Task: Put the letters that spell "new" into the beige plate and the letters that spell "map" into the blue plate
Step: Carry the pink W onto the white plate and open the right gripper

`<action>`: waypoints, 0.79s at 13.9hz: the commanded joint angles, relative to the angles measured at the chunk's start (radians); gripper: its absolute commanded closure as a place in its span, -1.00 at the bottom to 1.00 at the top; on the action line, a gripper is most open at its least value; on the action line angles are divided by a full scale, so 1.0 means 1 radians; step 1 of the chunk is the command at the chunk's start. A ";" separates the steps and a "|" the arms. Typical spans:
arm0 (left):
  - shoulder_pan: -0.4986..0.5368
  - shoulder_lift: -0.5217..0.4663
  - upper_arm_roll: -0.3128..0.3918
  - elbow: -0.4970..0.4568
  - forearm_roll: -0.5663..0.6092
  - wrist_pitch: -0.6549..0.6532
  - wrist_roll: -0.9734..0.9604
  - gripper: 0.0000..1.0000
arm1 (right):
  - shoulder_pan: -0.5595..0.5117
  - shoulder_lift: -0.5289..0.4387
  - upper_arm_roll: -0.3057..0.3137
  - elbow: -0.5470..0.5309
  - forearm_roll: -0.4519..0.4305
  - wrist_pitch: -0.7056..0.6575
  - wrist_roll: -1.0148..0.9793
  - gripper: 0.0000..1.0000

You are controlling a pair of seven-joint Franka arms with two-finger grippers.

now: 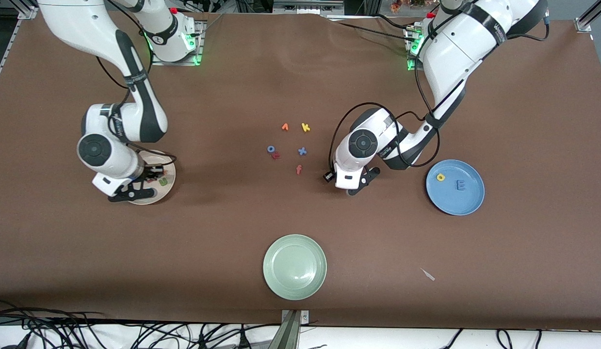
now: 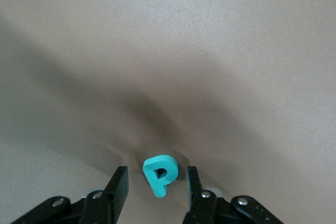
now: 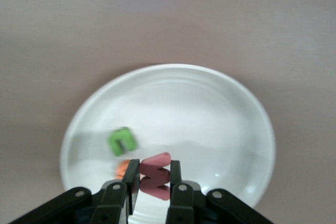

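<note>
My right claw (image 3: 154, 177) pinches the pinkish-red foam w (image 3: 155, 176) low over the cream-beige plate (image 3: 241, 103) to finish "new", while my left claw (image 2: 155, 184) straddles the teal foam p (image 2: 159, 174) on the brown counter (image 1: 232, 218), jaws spread, bound for the blue plate (image 1: 467, 206).

Even overhead light, soft shadows under arms; right wrist view slightly blurred.

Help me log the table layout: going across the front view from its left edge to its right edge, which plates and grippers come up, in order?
right gripper over the beige plate → pale green plate → left gripper → blue plate
</note>
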 commanded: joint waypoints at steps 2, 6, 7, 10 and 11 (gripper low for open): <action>-0.013 0.010 0.009 0.018 0.022 0.002 -0.007 0.44 | -0.018 0.007 0.018 0.056 0.001 -0.030 -0.027 -1.00; -0.009 0.013 0.011 0.019 0.061 -0.001 -0.006 1.00 | -0.015 0.007 0.075 0.136 0.037 -0.187 0.056 -1.00; -0.006 0.007 0.011 0.021 0.063 -0.007 -0.001 1.00 | -0.015 0.007 0.092 0.168 0.051 -0.247 0.091 -1.00; 0.006 -0.036 0.008 0.028 0.063 -0.041 0.011 1.00 | -0.013 -0.002 0.141 0.272 0.053 -0.468 0.215 -1.00; 0.009 -0.049 0.006 0.036 0.063 -0.075 0.034 1.00 | -0.013 -0.005 0.147 0.315 0.056 -0.551 0.238 -1.00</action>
